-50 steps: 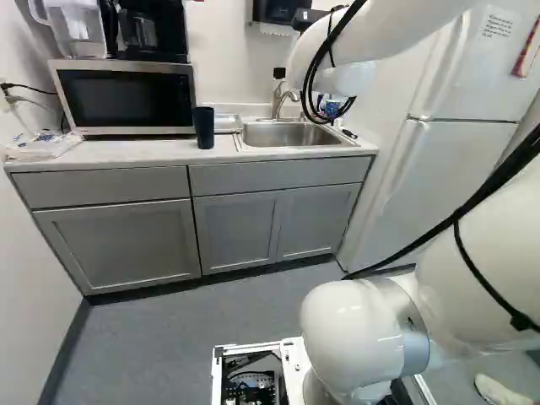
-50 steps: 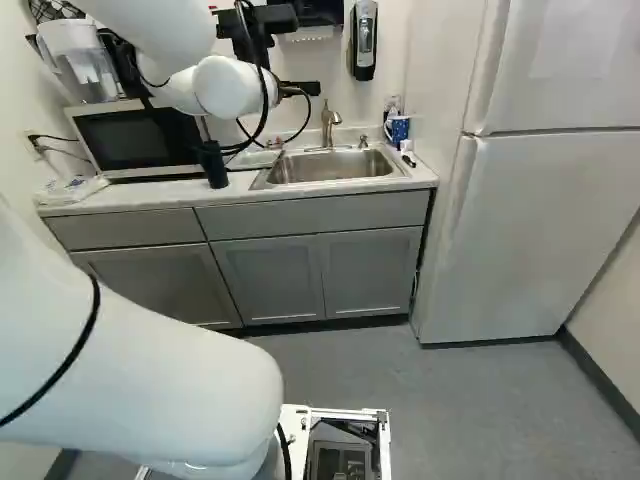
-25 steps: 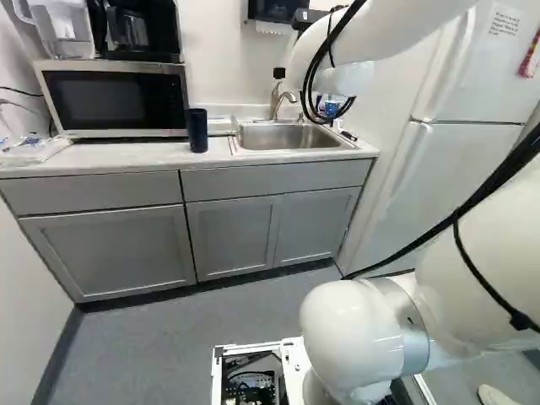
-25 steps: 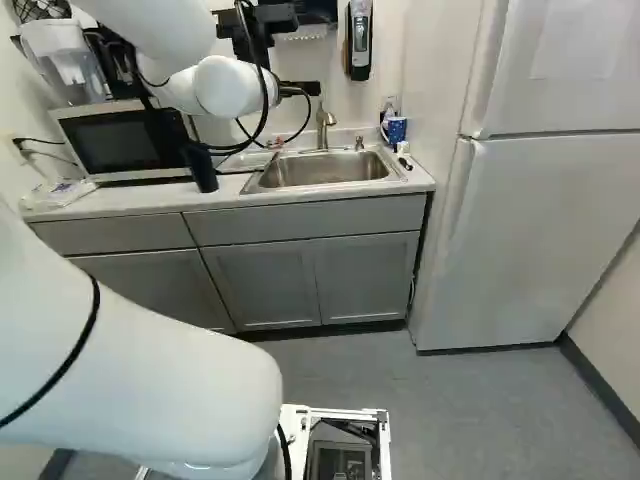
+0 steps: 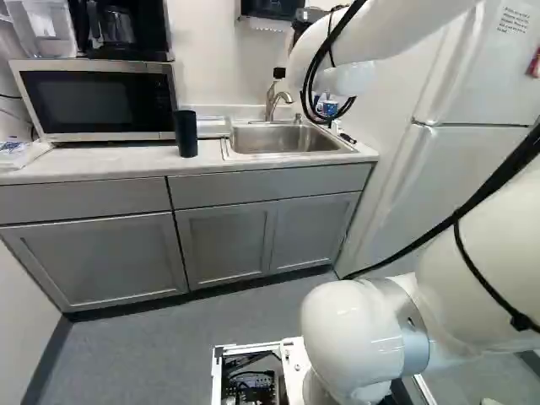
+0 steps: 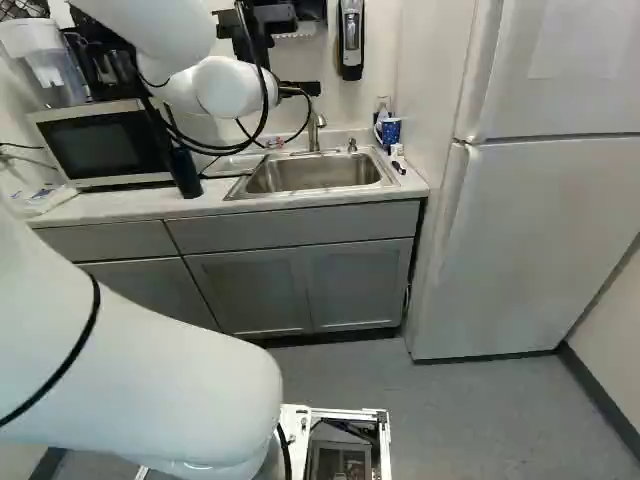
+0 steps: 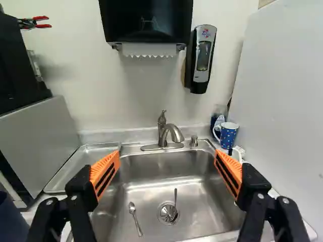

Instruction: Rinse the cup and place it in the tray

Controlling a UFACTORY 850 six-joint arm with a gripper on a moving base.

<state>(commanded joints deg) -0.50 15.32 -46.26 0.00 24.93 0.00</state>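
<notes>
Right now the gripper (image 6: 302, 88) is wide open, facing the sink (image 7: 151, 191), which holds a spoon (image 7: 132, 207) and another utensil (image 7: 175, 196). The dark cup (image 5: 186, 133) stands upright on the counter (image 5: 110, 160); the tray (image 7: 81, 164) sits beside the sink. The base has moved since the earlier frame.

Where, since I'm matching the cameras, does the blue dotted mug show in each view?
Left base view: right of the faucet, just under the arm.
Right base view: the mug is right of the sink, beside the refrigerator.
Wrist view: on the counter, below the soap dispenser.
Shared landmark: the faucet.
</notes>
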